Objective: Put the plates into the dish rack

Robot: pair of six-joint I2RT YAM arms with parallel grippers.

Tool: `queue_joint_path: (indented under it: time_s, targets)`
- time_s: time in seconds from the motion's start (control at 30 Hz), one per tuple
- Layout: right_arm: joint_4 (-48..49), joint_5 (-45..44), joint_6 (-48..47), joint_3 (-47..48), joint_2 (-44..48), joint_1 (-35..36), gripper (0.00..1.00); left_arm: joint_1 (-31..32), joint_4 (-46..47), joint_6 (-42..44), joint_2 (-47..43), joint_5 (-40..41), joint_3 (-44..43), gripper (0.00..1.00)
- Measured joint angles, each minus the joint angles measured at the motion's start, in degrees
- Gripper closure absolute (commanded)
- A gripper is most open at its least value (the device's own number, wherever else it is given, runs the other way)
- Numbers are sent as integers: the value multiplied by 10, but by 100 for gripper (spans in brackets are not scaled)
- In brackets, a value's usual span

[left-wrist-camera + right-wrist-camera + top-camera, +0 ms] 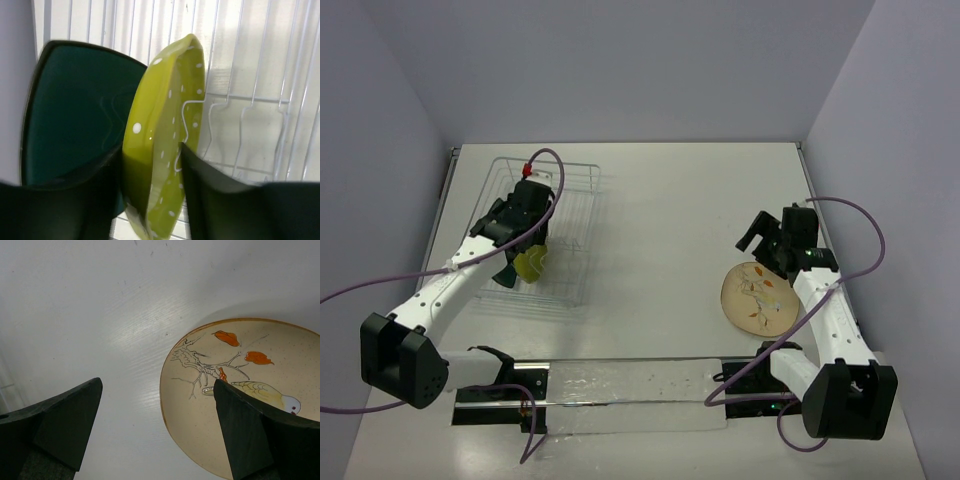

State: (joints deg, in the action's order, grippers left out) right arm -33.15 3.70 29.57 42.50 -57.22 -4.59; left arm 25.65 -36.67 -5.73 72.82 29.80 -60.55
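left gripper (150, 150) is opening to let go of the rim of the glossy yellow-green dotted plate (167, 90), kept on edge so it slots between the thin wire tines of the dish rack (250, 97), just beside the upright dark teal rounded-square plate (70, 110). right gripper (157, 385) hangs spread wide over the cream bird-print plate (200, 415), which lies flat on the white table (75, 300).

You have a yellow-green round glazed plate (165, 130) scattered with small white dots, a plain dark teal rounded-square plate (70, 110), and a white wire dish rack (260, 100). Your cream round plate (195, 415) carries an orange-brown rim, orange leaves, a thin dark branch and a pale yellowish bird.
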Motion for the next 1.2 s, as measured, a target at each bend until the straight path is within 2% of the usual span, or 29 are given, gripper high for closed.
queue_joint_path:
  time_s: [0.33, 0.43, 0.6, 0.8, 0.97, 1.03, 1.2]
  targets:
    - [-1, -1, 11, 0, -3, -16, 0, -2, -2, -24, -8, 1, -4, 5]
    - [-3, -3, 14, -1, 0, -23, 0, -2, -13, -37, -25, -1, -19, 2]
    - [-6, -9, 16, -10, 16, -52, 0, -2, -28, -71, -58, -9, -93, 1]
    - [-15, -17, 29, -61, 53, -165, 0, 4, -19, -123, -58, -70, -206, 1]
    - [-26, -40, 40, -85, 69, -230, 0, 75, 22, -134, 3, -97, -272, 1]
    - [-26, -51, 47, -92, 74, -264, 0, 105, 54, -133, 40, -134, -277, 1]
    - [-24, -60, 58, -107, 74, -341, 0, 130, 89, -133, 132, -217, -277, 1]
